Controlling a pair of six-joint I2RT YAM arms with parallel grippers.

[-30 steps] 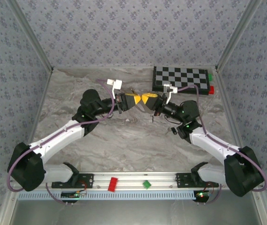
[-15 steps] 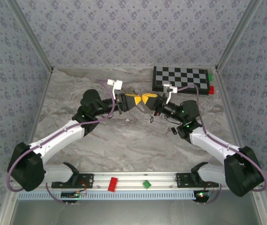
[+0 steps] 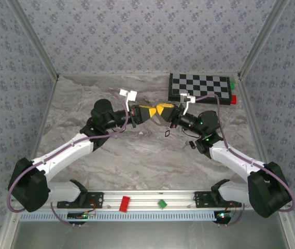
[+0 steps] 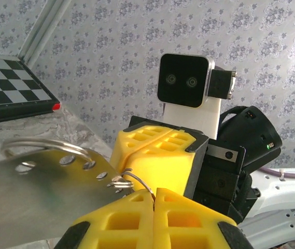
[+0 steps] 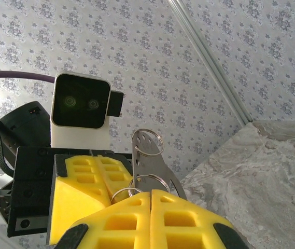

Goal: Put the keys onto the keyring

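- Since a second ago the left arm has stayed almost still, keeping the left claw (image 3: pixel 152 111) close to the right claw (image 3: pixel 161 109). Its fingers, slightly parted then, are now pressed together.
- Both arms reach forward from their bases over the table (image 3: pixel 111 155), elbows bent outward and forearms angled inward. The two claws meet tip to tip above its middle.
- The left claw is clenched. In its wrist view the yellow fingers (image 4: pixel 121 218) sit flush, and a thin wire of the keyring (image 4: pixel 46 141) runs into the seam at their tips.
- The right claw is clenched too, with the keyring pinched at its fingertips. Small loops sit right where the two claws meet.
- A perforated metal tag (image 4: pixel 38 192) hangs on the keyring. From the right wrist, its long axis stands upright straight above that claw's tips, and a ring is threaded through its top hole.
- From the left wrist, the tag stretches away to the left of the left claw's tips, flat face showing, with a larger loop arching over its far end.
- Seen from above, the tag slants from the meeting point toward the arm bases.
- A small dark open loop shows just on the base side of the right claw. It is too small to read whether it hangs or lies on the table.
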